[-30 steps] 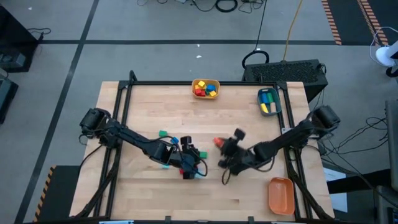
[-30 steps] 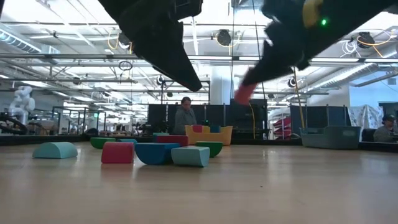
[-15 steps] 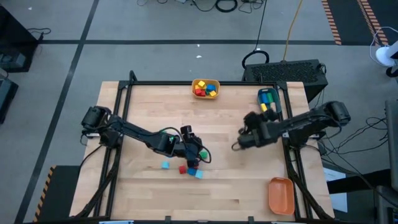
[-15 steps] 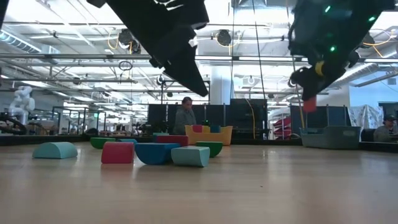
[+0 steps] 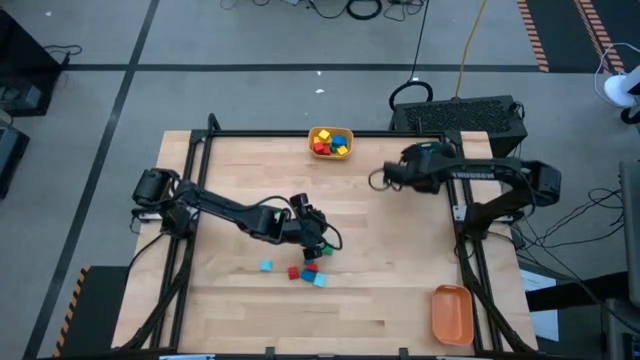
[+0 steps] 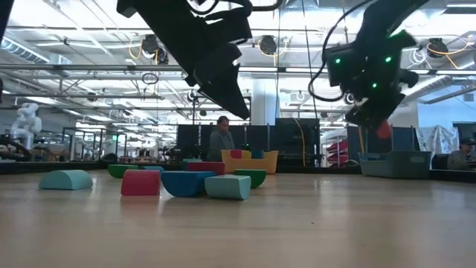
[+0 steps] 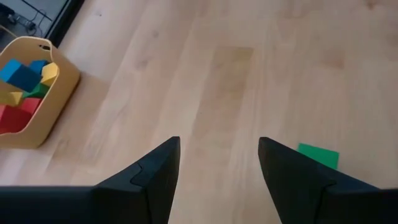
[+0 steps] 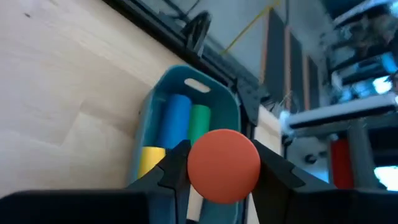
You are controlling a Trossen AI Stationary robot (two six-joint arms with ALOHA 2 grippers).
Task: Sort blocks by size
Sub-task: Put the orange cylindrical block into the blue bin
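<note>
Several small blocks lie on the table's middle: cyan, red, blue and green. My left gripper hangs open just above and beyond them, with nothing between its fingers. My right gripper is at the far right, shut on a red round block that also shows in the low view. Just ahead of it is the teal bin, which holds blue, green and yellow bars. My right gripper pinches the red round block between its two fingers, one on each side of its curved wall. Its flat round face is turned toward the wrist camera. The fingers slant down toward the table's far edge. The block is lifted clear, by the teal bin's near end.
A yellow bin with red, blue and yellow blocks stands at the far edge's middle. An orange bin sits at the near right corner. A black frame rail runs round the table. People show in the room beyond the table.
My right gripper has swung from the table's middle toward the far right edge, carrying the red block lifted, and has turned until it faces the teal bin. My left gripper, still open, has drifted a little toward the far edge, uncovering the blocks below it.
</note>
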